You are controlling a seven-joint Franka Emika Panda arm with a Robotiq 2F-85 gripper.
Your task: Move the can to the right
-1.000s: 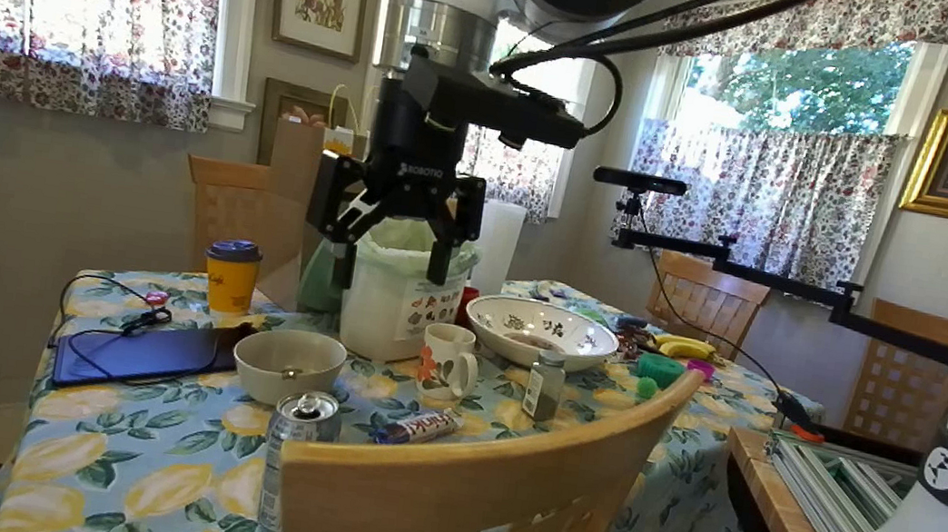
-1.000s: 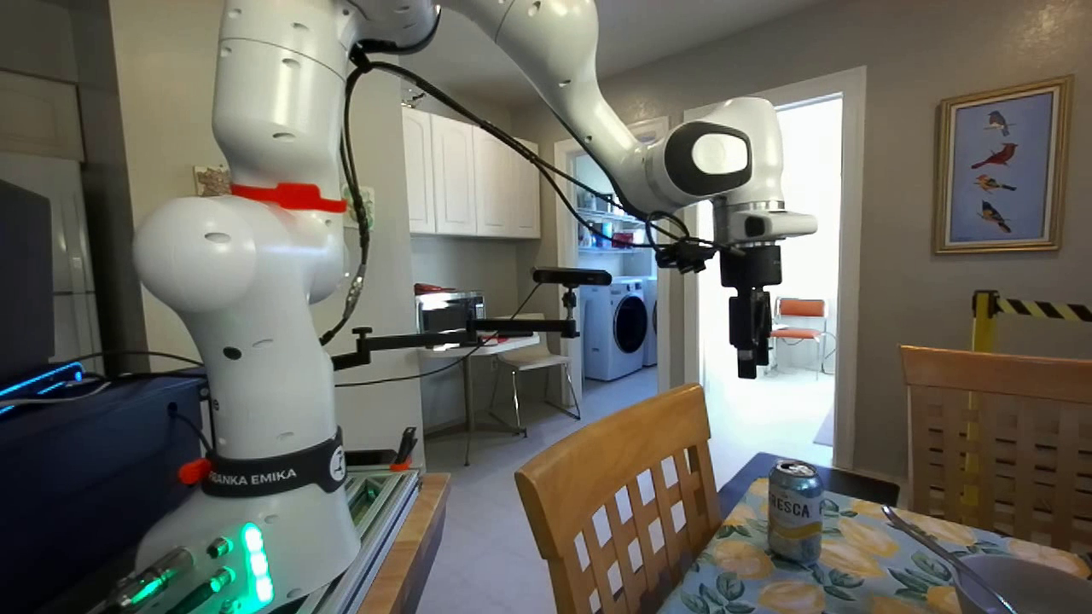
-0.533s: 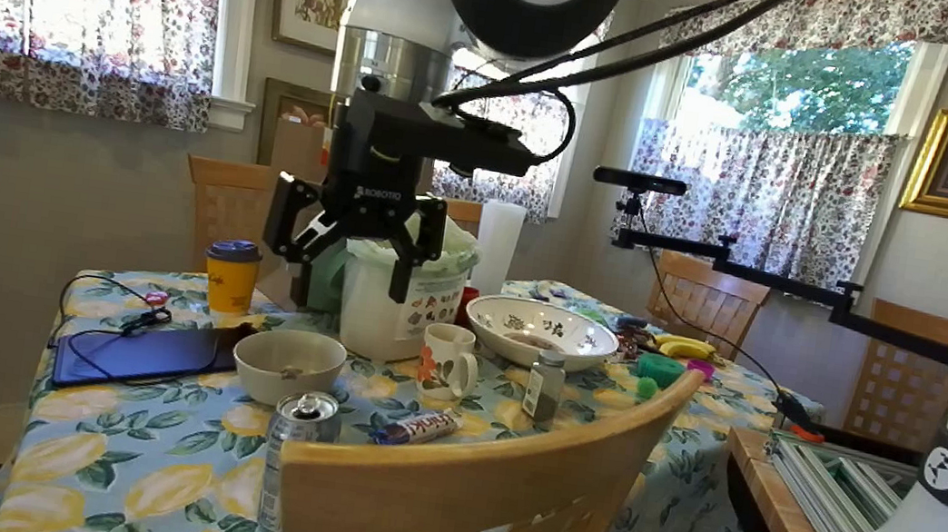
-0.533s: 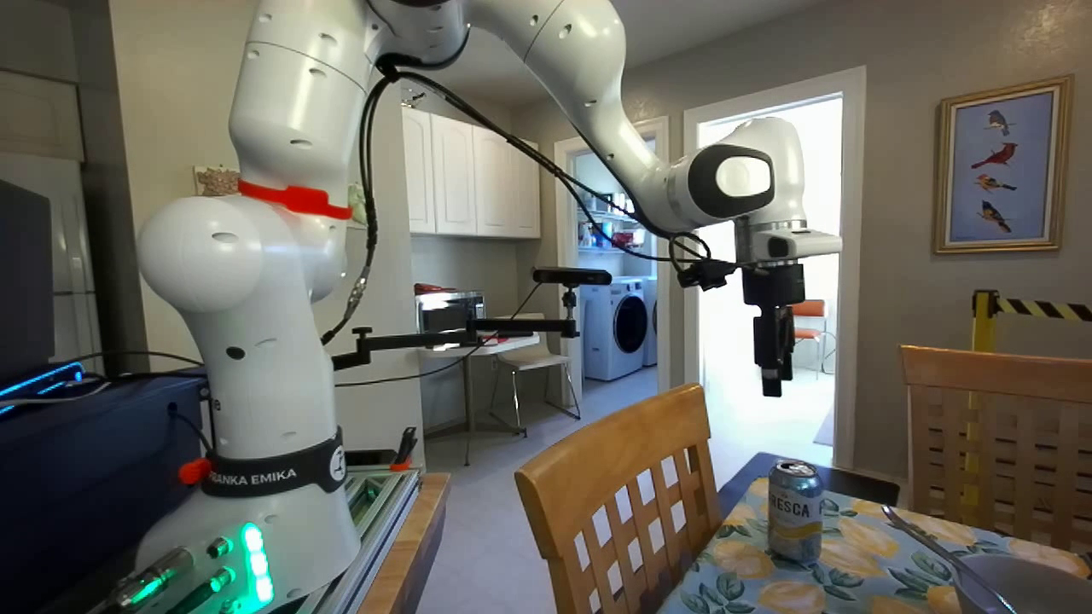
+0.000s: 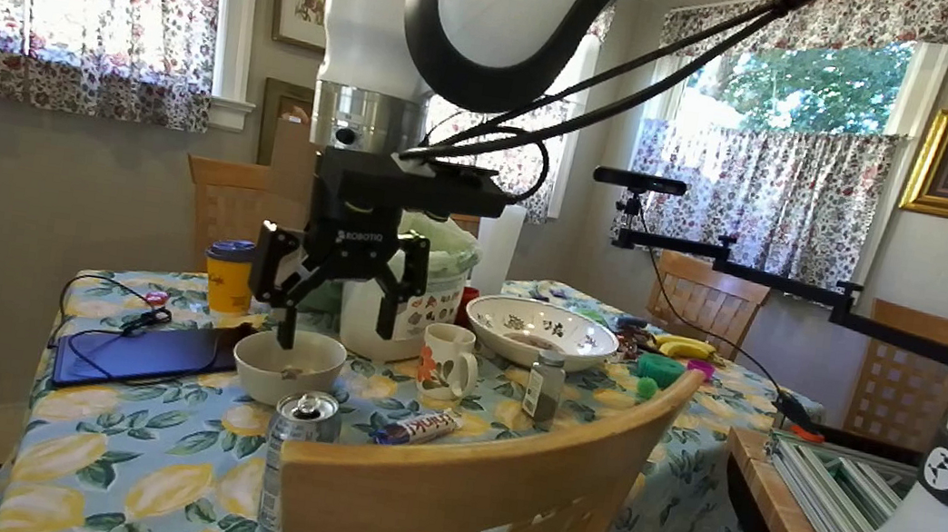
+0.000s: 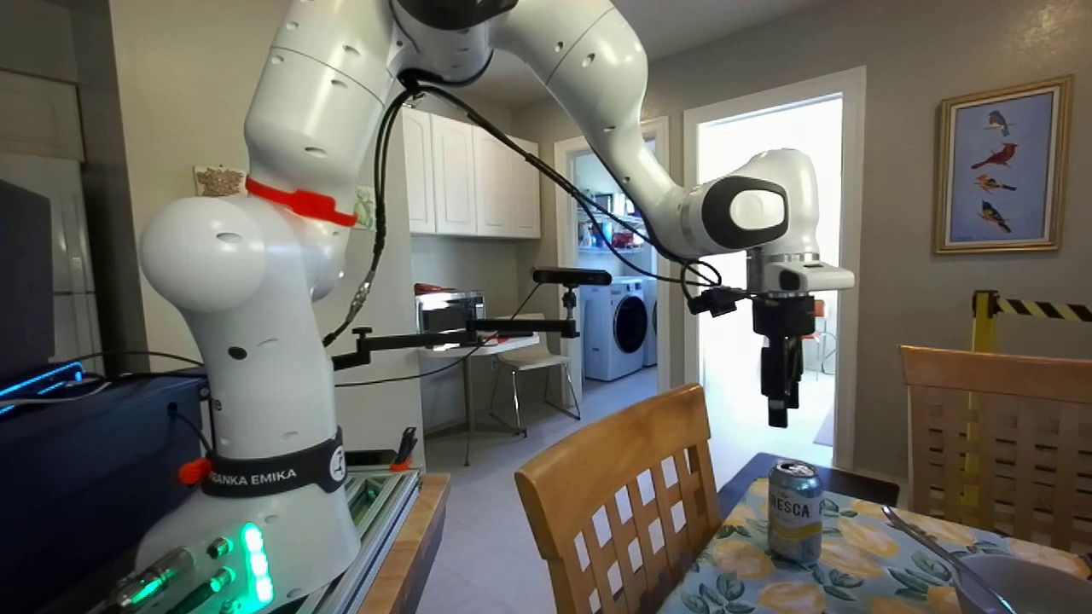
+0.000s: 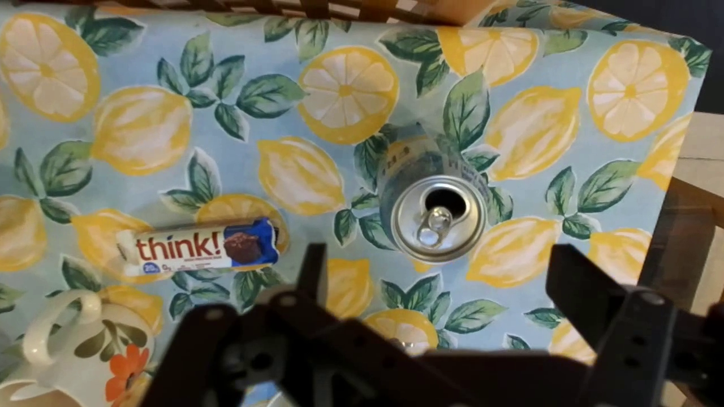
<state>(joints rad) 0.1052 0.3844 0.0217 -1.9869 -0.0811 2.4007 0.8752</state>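
– Fingers are spread wide apart, with a broad gap between the tips. My gripper hangs above the table, well apart from it.

– And the can, where do you have it?

– It stands upright on the table, near the edge, and the chair hides part of it in an exterior view. In the wrist view it shows beyond the tips, in line with the gap, and apart from both. Its mouth is a dark hole, so I cannot tell what is inside.

– Please tell me also about the other vessels.

– Near the can is the bowl, and metal cutlery leans out over its rim. In the dish I notice a brownish patch, but I cannot say what it is. The mug I see mostly from the side, therefore its content is unclear to me.

– And the taller ones?

– One green bag lines the bin and comes up over the edge; what it holds is hidden from me. The jar has its cap on, and something dark shows through the wall. The cup wears a blue lid, so I cannot tell its content.
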